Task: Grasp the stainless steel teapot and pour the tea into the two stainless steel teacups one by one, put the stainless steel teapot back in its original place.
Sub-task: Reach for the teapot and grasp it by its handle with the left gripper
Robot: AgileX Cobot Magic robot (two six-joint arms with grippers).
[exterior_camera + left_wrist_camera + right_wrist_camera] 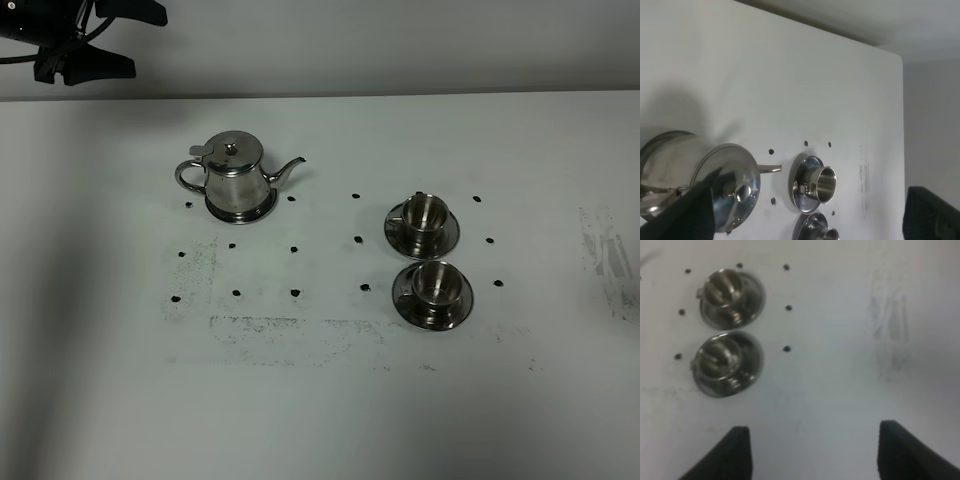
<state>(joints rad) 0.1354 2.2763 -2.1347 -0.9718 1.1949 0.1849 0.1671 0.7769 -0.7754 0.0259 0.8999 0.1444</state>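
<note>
One white tabletop [320,420] carries the whole set, laid out so that the pouring vessel lies on the left arm's side and the receiving vessels toward the right. The left tool [807,197] hangs high over the far left of the tabletop, well apart from the pot, its dark fingers [685,215] spread wide with nothing between them, a stance that suits a descent onto the loop handle [188,175]; the right tool [813,427] is likewise spread and empty over bare tabletop near the cups, still moving. The stainless steel teapot [237,180] stands upright, lid [232,146] shut, on its original place [262,211], the steel disc whose rim shows beneath its base; its handle points away from the cups and its spout [288,168] toward them, so a grasp at the handle would need little turning before a tilt. The two stainless steel teacups [427,212] sit well apart from the pot, upright, one behind the other, each on its own saucer [448,238]; no tea shows in either, and the tea in the pot is hidden by the lid, so pouring is judged not yet begun. Small black dots [293,249] mark a grid around the pieces and grey scuffs [280,327] stain the surface; neither rises above it, and nothing stands between pot and cups
</note>
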